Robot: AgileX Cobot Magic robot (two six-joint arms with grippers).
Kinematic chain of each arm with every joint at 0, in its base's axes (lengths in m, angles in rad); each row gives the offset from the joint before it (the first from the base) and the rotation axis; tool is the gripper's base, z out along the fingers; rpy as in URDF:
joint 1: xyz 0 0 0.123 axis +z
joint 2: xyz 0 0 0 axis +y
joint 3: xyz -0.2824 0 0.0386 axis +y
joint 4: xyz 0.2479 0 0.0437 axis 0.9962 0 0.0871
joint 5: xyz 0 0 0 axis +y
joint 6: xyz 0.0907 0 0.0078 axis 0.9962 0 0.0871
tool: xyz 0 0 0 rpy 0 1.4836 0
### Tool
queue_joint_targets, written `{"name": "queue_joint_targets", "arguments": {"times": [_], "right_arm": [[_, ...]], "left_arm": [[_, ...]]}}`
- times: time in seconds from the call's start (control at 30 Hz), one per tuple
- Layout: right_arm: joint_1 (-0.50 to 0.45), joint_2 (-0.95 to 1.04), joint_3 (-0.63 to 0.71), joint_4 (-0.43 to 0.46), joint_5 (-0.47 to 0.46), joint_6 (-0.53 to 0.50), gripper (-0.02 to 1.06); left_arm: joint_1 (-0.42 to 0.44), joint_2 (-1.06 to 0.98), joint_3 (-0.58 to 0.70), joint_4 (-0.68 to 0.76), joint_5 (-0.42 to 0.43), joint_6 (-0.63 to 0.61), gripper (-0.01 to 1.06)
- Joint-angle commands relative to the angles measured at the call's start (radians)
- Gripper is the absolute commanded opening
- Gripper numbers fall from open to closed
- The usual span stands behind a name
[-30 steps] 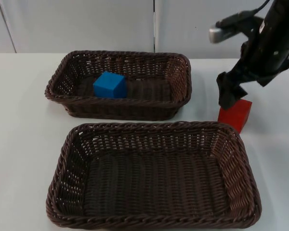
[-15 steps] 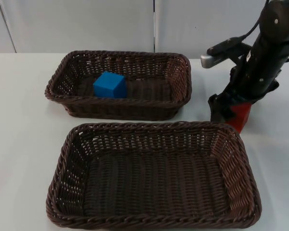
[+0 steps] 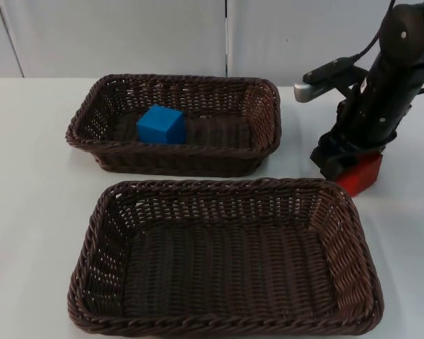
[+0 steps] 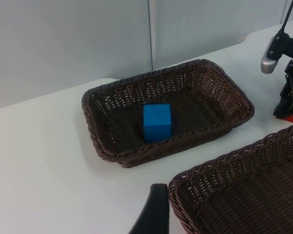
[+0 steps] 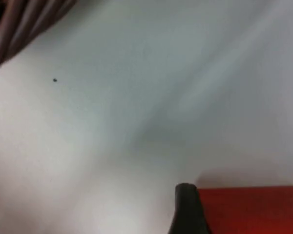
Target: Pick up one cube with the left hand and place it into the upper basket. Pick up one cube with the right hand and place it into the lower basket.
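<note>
The right gripper (image 3: 343, 164) sits low over the red cube (image 3: 361, 174) on the tabletop (image 3: 35, 176) beside the lower basket (image 3: 222, 256), grip unclear; the cube looks light, hard, best squeezed on flat sides

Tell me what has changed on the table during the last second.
The right gripper came down over the red cube, which shifted slightly right. Whether it grips it cannot be told. The blue cube stayed in the upper basket; the lower basket stayed empty.

White table top (image 3: 35, 176), grey partition wall (image 3: 127, 35)
</note>
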Motion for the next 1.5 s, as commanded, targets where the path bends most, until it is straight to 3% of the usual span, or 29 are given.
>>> {"name": "queue_joint_targets", "arguments": {"times": [0.0,0.03,0.07,0.57,0.87,1.47], "right_arm": [[0.003,-0.016,-0.005,0.002,0.043,-0.008,0.12],[0.003,-0.03,-0.005,0.002,0.062,-0.008,0.02],[0.003,-0.047,-0.005,0.002,0.08,-0.004,0.0],[0.003,-0.394,-0.005,0.002,0.25,0.03,0.0],[0.003,-0.52,-0.005,0.002,0.282,0.037,0.0],[0.003,-0.528,-0.005,0.032,0.311,0.041,0.0]], "left_arm": [[-0.004,-0.004,0.004,0.008,0.001,-0.001,0.78],[-0.004,-0.004,0.004,0.008,0.001,-0.001,0.78],[-0.004,-0.004,0.004,0.008,-0.001,-0.001,0.78],[-0.004,-0.004,0.004,0.008,-0.001,-0.001,0.78],[-0.004,-0.004,0.004,0.008,-0.001,-0.001,0.78],[-0.004,-0.004,0.004,0.005,-0.001,-0.001,0.78]]}}
